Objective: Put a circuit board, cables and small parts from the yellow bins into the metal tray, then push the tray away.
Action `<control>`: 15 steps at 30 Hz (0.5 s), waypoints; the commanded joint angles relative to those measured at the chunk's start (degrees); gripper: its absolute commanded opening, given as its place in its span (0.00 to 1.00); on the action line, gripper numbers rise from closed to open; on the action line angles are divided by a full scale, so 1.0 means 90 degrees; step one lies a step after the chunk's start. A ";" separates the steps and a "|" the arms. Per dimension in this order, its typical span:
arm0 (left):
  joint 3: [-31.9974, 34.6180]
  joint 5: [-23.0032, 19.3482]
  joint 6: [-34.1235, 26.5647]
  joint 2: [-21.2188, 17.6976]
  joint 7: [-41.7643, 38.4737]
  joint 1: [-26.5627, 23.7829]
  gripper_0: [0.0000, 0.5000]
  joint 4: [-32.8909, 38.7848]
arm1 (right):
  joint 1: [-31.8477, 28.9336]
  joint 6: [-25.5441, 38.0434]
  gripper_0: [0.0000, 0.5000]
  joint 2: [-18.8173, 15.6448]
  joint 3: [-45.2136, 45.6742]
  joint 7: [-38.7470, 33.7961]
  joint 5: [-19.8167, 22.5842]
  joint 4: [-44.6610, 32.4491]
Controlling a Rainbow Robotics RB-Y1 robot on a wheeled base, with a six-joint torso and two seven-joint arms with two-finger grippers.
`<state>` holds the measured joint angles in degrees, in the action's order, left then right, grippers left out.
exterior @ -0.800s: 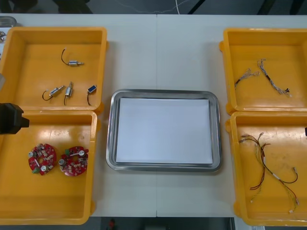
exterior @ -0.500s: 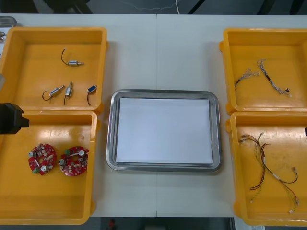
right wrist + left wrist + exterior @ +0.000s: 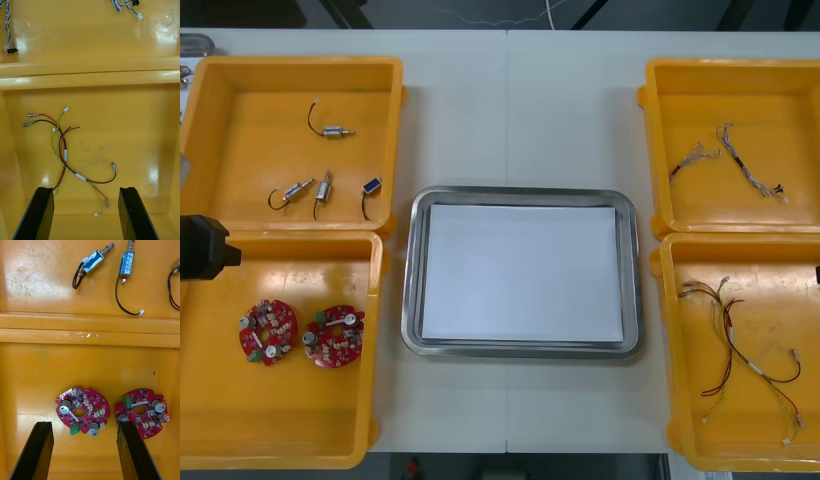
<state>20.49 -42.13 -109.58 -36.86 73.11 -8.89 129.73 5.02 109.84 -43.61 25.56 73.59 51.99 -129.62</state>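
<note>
Clerk: Entry one, the left gripper [image 3: 84,426]?

Checker: Its black fingers stand well apart and hold nothing. It hangs over the near left yellow bin [image 3: 280,420]. That bin holds two round red circuit boards. The first board [image 3: 83,411] lies flat on the bin floor between the fingers, just beyond their tips. The second board [image 3: 142,415] lies beside it, near but not touching, and one fingertip overlaps its edge.

Clerk: Any markings?

Checker: The print on the boards is too small to read. Each board has a scalloped rim, a centre hole, a green block, white connectors and silver cylinders.

Clerk: Entry two, the right gripper [image 3: 85,190]?

Checker: Its fingers are likewise spread and empty, over the near right yellow bin [image 3: 740,430]. The red, yellow and black cables [image 3: 63,150] lie in a loose tangle on the bin floor, just beyond the fingertips. They are thin wires with white sleeves and metal ends.

Clerk: Remaining stock?

Checker: The far left yellow bin [image 3: 240,130] holds four small metal parts [image 3: 323,188], box-shaped, each with a dark lead. The far right yellow bin [image 3: 680,100] holds the twisted blue and white cables [image 3: 752,172]. The metal tray [image 3: 520,193] sits between the bins on the light table [image 3: 520,110]. It has a shiny rounded rim and is white inside.
</note>
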 commanded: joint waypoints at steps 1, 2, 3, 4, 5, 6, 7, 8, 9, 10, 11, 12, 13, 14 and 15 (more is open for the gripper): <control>0.0067 -0.0035 -0.0047 0.0072 0.0422 0.0099 1.00 0.0224 | 0.0028 0.0017 1.00 -0.0252 -0.0067 0.0222 0.0034 -0.0178; 0.0067 -0.0035 -0.0047 0.0072 0.0422 0.0099 1.00 0.0224 | 0.0028 0.0017 1.00 -0.0252 -0.0067 0.0222 0.0034 -0.0178; 0.0067 -0.0035 -0.0047 0.0072 0.0422 0.0099 1.00 0.0224 | 0.0028 0.0017 1.00 -0.0252 -0.0067 0.0222 0.0034 -0.0178; 0.0067 -0.0035 -0.0047 0.0072 0.0422 0.0099 1.00 0.0224 | 0.0028 0.0017 1.00 -0.0252 -0.0067 0.0222 0.0034 -0.0178; 0.0067 -0.0035 -0.0047 0.0072 0.0422 0.0099 1.00 0.0224 | 0.0028 0.0017 1.00 -0.0252 -0.0067 0.0222 0.0034 -0.0178; 0.0067 -0.0035 -0.0047 0.0072 0.0422 0.0099 1.00 0.0224 | 0.0028 0.0017 1.00 -0.0252 -0.0067 0.0222 0.0034 -0.0178; 0.0067 -0.0035 -0.0047 0.0072 0.0422 0.0099 1.00 0.0224 | 0.0028 0.0017 1.00 -0.0252 -0.0067 0.0222 0.0034 -0.0178; 0.0067 -0.0035 -0.0047 0.0072 0.0422 0.0099 1.00 0.0224 | 0.0028 0.0017 1.00 -0.0252 -0.0067 0.0222 0.0034 -0.0178; 0.0067 -0.0035 -0.0047 0.0072 0.0422 0.0099 1.00 0.0224 | 0.0028 0.0017 1.00 -0.0252 -0.0067 0.0222 0.0034 -0.0178; 0.0067 -0.0035 -0.0047 0.0072 0.0422 0.0099 1.00 0.0224 | 0.0028 0.0017 1.00 -0.0252 -0.0067 0.0222 0.0034 -0.0178; 0.0067 -0.0035 -0.0047 0.0072 0.0422 0.0099 1.00 0.0224 | 0.0028 0.0017 1.00 -0.0252 -0.0067 0.0222 0.0034 -0.0178; 0.0067 -0.0035 -0.0047 0.0072 0.0422 0.0099 1.00 0.0224 | 0.0028 0.0017 1.00 -0.0252 -0.0067 0.0222 0.0034 -0.0178; 0.0067 -0.0035 -0.0047 0.0072 0.0422 0.0099 1.00 0.0224 | 0.0028 0.0017 1.00 -0.0252 -0.0067 0.0222 0.0034 -0.0178; 0.0067 -0.0035 -0.0047 0.0072 0.0422 0.0099 1.00 0.0224 | 0.0028 0.0017 1.00 -0.0252 -0.0067 0.0222 0.0034 -0.0178; 0.0067 -0.0035 -0.0047 0.0072 0.0422 0.0099 1.00 0.0224 | 0.0028 0.0017 1.00 -0.0252 -0.0067 0.0222 0.0034 -0.0178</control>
<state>20.49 -42.13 -109.58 -36.86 73.11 -8.89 129.73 5.02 109.84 -43.61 25.56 73.59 51.99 -129.62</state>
